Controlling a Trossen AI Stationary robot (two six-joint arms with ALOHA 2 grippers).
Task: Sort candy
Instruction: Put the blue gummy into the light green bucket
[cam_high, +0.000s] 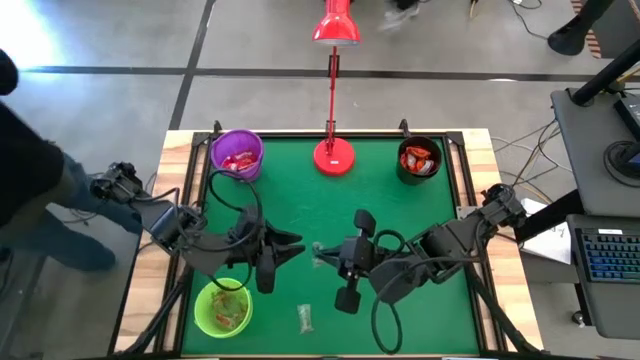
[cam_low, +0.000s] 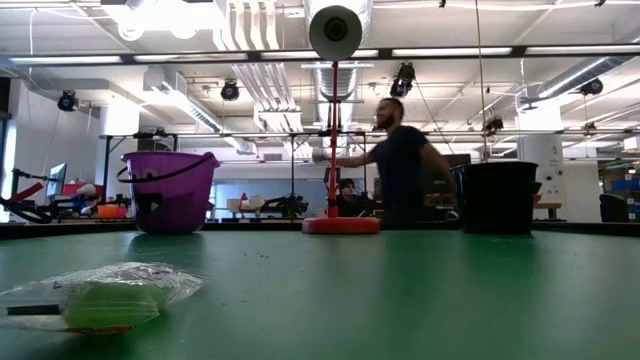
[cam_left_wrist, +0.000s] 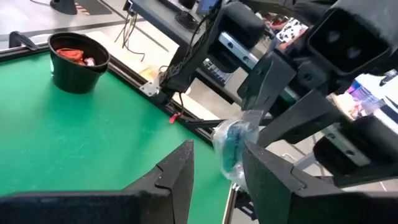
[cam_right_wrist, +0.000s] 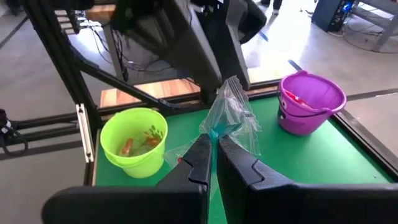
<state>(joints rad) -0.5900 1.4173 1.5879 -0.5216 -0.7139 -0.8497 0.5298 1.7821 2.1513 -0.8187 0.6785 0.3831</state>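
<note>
Above the middle of the green table (cam_high: 300, 190), my right gripper (cam_right_wrist: 213, 142) is shut on a candy (cam_right_wrist: 229, 118), a blue sweet in a clear wrapper. My left gripper (cam_left_wrist: 217, 155) faces it from the table's left with its fingers open, and the candy (cam_left_wrist: 232, 142) shows just ahead of the gap, close to one finger (cam_left_wrist: 261, 174). In the high view the two grippers (cam_high: 297, 243) (cam_high: 332, 256) meet with the candy (cam_high: 321, 255) between them. Another clear-wrapped candy (cam_low: 100, 298) lies flat on the table near the front edge (cam_high: 305, 318). My right gripper pinches the clear wrapper's edge (cam_right_wrist: 214, 134) between its two fingers, coming almost level from the table's right. The candy sticks out beyond the fingertips, lifted clear of the table. My left gripper: I cannot tell whether its finger touches the wrapper.
A purple bucket (cam_high: 237, 155) with red candy stands at the far left and a black bucket (cam_high: 419, 160) with red candy at the far right. A green cup (cam_high: 222, 307) stands near left. The red lamp base (cam_high: 334, 155) is at the far middle. A person stands beyond the table (cam_low: 400, 160).
</note>
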